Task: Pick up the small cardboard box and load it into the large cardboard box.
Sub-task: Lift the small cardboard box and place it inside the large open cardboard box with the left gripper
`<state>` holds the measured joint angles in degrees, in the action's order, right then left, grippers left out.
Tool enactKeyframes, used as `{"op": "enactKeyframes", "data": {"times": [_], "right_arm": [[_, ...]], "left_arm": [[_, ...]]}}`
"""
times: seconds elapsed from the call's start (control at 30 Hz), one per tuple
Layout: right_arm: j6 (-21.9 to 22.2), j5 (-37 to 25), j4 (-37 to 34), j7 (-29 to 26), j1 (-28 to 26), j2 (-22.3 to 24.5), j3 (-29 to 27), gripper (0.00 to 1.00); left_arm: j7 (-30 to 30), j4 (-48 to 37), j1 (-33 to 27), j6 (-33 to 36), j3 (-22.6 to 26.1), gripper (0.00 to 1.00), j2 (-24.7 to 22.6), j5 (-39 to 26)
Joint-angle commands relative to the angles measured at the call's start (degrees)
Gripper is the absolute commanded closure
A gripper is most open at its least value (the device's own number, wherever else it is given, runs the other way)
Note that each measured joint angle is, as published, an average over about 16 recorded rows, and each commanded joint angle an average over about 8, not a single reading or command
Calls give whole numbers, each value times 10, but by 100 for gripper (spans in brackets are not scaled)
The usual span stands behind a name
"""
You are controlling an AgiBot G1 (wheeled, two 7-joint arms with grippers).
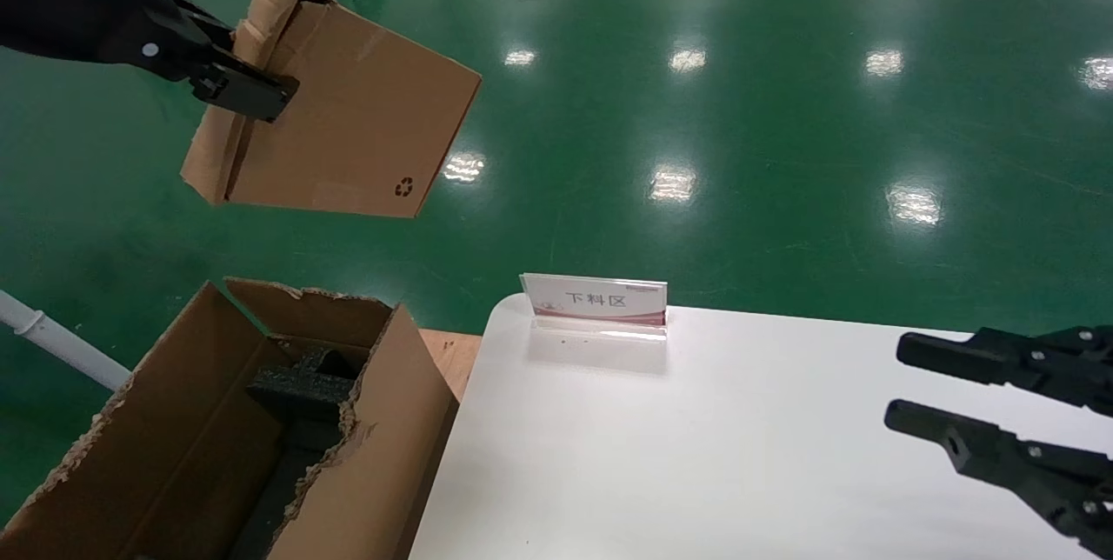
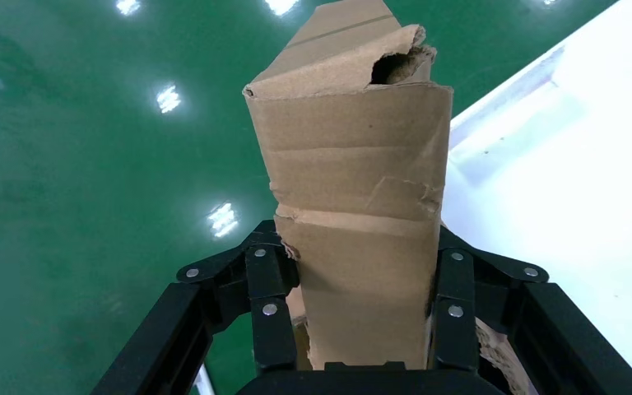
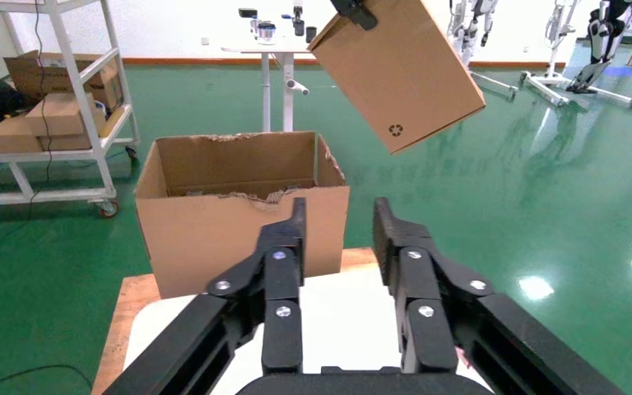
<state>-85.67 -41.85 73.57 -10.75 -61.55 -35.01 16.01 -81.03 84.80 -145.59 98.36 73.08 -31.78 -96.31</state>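
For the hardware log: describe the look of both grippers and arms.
Left gripper and right gripper match: matte black, angular two-finger linkages with small silver screw heads along the links. The left arm is covered in black. No cables or markings show.

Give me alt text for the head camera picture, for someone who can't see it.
The left gripper holds the small cardboard box in the air over a green floor, above and beyond the large cardboard box. The right gripper hangs open above the white table, which carries a small sign.
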Motion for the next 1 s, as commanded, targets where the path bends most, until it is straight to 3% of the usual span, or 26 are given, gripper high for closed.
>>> {"op": "enactKeyframes", "data": {"times": [0.03,0.23,0.47,0.77,1.0], "right_arm": [[0,0,0,0,0,0,0,0],[0,0,0,0,0,0,0,0],[0,0,0,0,0,0,0,0],[0,0,0,0,0,0,0,0],[0,0,0,0,0,0,0,0]], "left_arm": [[5,0,-5,0,2,100,5,8],[8,0,-29,3,22,100,24,29],[2,-6,-70,9,91,100,22,32],[4,-50,-118,12,216,100,-13,34],[12,-94,-185,13,355,100,-50,85]]}}
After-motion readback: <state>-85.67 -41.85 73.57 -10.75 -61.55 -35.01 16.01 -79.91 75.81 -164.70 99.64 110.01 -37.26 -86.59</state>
